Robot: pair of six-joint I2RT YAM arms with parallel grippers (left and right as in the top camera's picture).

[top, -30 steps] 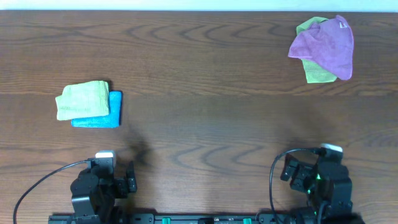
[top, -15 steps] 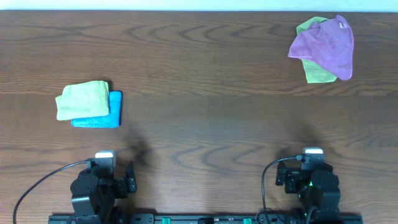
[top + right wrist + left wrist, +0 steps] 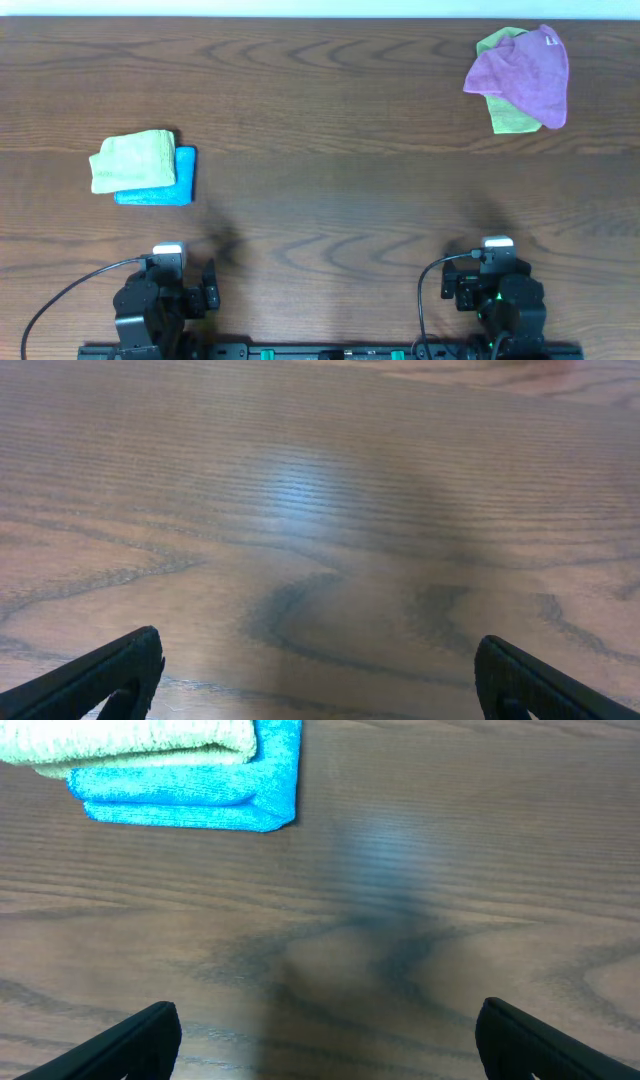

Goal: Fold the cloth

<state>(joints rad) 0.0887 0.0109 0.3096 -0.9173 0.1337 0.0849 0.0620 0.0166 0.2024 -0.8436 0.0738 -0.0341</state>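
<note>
The left jaws are seen spread wide apart in the left wrist view. Only the dark fingertips [image 3: 150, 1032] are caught at the bottom corners, the rest being cut off by the frame edge. Bare tabletop [image 3: 400, 920] is shown between them. The right jaws are likewise held wide apart, with one fingertip [image 3: 125, 665] poking in at each lower corner and wood grain in between. A soft glare is thrown across the wood there.

Further out from the left jaws, a folded blue cloth [image 3: 200, 790] is picked up near the top of the left wrist view. A folded light green cloth [image 3: 130, 740] is laid on it and cropped by the upper edge, so its full shape cannot be judged there.

From overhead, the left arm [image 3: 150, 305] and right arm [image 3: 500, 300] are found low at the near edge, partly cut off. The folded pair is placed at mid-left, the light green cloth [image 3: 133, 160] stacked on the blue cloth [image 3: 178, 185]. The purple cloth [image 3: 525, 75] is spotted at the far right corner, rumpled and unfolded, well apart from both arms. It is draped over a green cloth [image 3: 510, 118], most of which is hidden beneath it.
</note>
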